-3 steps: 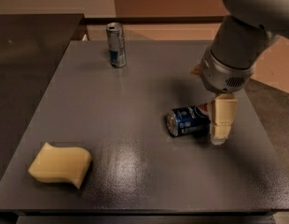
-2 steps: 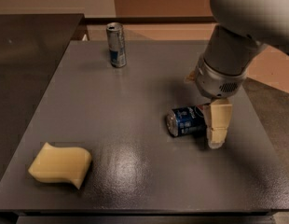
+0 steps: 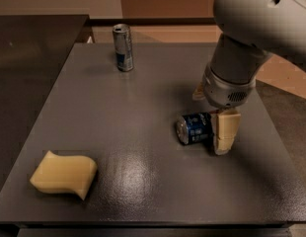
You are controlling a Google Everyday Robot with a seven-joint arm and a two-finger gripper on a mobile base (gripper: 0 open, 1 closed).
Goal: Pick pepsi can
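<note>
I log the gripper point(image 3: 212, 116) low by the right edge of the counter point(image 3: 143, 107), jaws apart, nothing held, one finger point(image 3: 225, 130) beside the toppled pepsi can point(image 3: 195, 128).

Dim warm light from above, broad glare on table point(image 3: 143, 107), gripper point(image 3: 214, 122) beside pepsi can point(image 3: 195, 128) casting soft shadow

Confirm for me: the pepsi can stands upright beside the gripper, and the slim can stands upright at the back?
No. The camera view shows the pepsi can lying on its side beside the gripper, not upright. The slim can does stand upright at the back.
</note>
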